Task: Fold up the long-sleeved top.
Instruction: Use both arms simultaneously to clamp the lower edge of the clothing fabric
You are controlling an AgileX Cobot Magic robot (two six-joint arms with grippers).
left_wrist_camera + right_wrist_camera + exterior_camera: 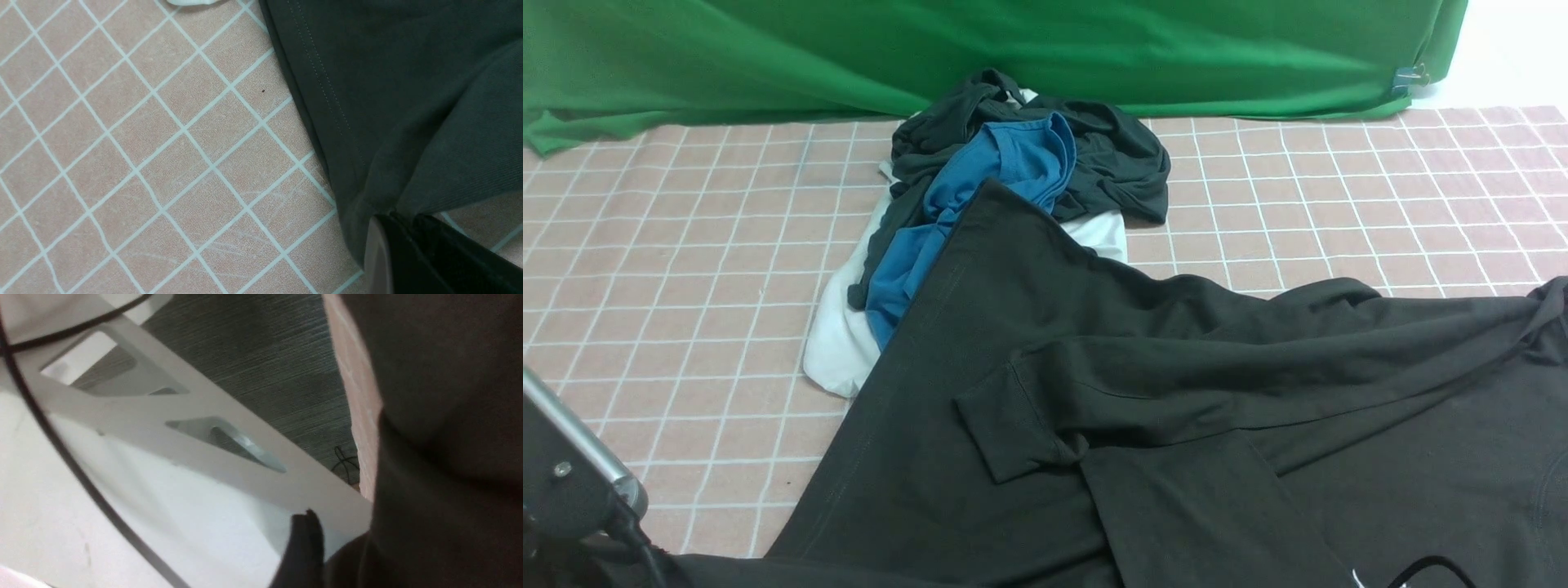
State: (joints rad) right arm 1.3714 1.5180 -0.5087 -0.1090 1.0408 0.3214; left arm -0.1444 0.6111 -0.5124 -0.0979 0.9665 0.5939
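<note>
- Nearest the front camera: top (1176,392), black, spread over the near and right part of the table (670,269). Its stitched hem slants from the near left up to a far corner.
- Across its body: sleeve (1217,367), laid flat, with the stitched cuff (1005,437) pointing left. Another layer of black cloth lies just nearer than the cuff.
- Near edge, right of centre: logo (1356,578), a sliver of white with a black curve beside it, too cut off to read.
- Near left corner: left arm (572,482), metal and black, beside the hem.
- Left wrist view: left gripper (402,218), clenched on the hem of the top. The cloth gathers into folds that run into the closed jaws, and bare table lies beside them.
- Right wrist view: right gripper (307,547), of which one dark finger shows, next to dark cloth filling that side. Whether it is released or clenched cannot be told.
- Same view, past the table's pink edge: grey floor (265,355), a white frame (204,453) and a black cable (61,453).
- Far middle of the table: pile (1013,204) of a dark garment (1111,155), a blue T-shirt (1005,171) and a white cloth (837,343). The top's far corner overlaps the T-shirt and the white cloth.
- Behind the pile: green backdrop (931,49), with its lower edge resting on the table.
- Table surface: pink with a white grid.
</note>
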